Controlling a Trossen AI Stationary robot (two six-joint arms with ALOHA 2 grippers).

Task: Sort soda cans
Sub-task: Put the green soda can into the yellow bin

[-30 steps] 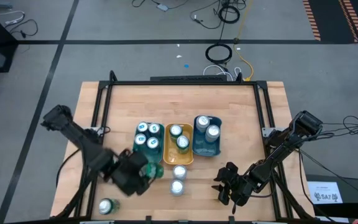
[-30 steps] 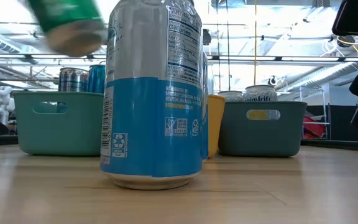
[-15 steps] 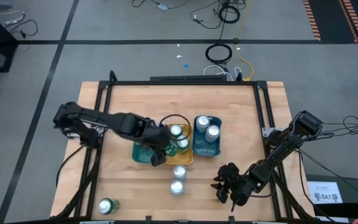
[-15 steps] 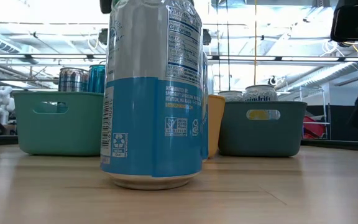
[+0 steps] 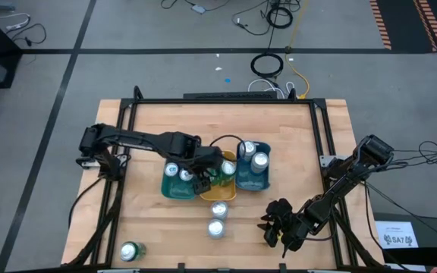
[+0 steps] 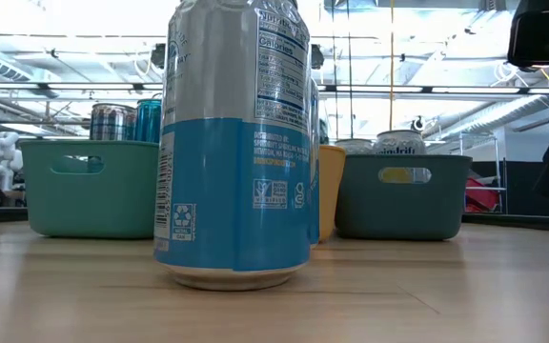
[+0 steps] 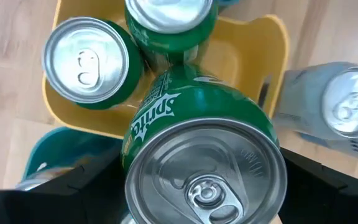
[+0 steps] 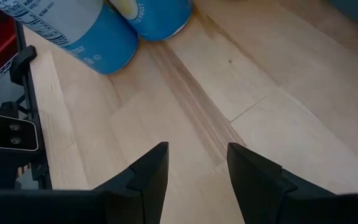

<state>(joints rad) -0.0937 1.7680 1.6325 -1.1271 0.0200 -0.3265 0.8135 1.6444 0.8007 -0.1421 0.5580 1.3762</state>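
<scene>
Left gripper: the left gripper (image 5: 203,180) is hanging over the seam between the teal tray (image 5: 174,191) and the yellow tray (image 5: 217,194), its arm reaching in from the table's left edge.
Left gripper state: it is clenching a green can (image 7: 201,155) between its dark fingers (image 7: 92,186); the wrist view is showing the can upright, silver top toward the camera, with the fingers flanking it on both sides.
Held can position: it is sitting above the yellow tray (image 7: 253,50), over two other green cans (image 7: 92,62) standing inside that tray.
Right gripper: the right gripper (image 5: 275,227) is waiting near the table's front right corner, close to the wooden surface (image 8: 229,93).
Right gripper state: its fingers (image 8: 148,174) are standing apart with bare wood showing between them, grasping nothing.
Teal tray: it is holding silver-topped cans (image 5: 171,168), partly hidden under the left arm.
Blue tray: the blue tray (image 5: 250,184) is sitting just right of the yellow one and holding two cans (image 5: 259,160).
Loose cans, centre: two blue-and-silver cans (image 5: 218,210) are standing on the table in front of the yellow tray, one just behind the other; the nearer one (image 6: 236,143) is filling the low view.
Loose can, corner: one green can (image 5: 130,250) is standing near the front left corner, well apart from the trays.
Right wrist view: two blue cans (image 8: 86,31) are showing farther off on the wood.
</scene>
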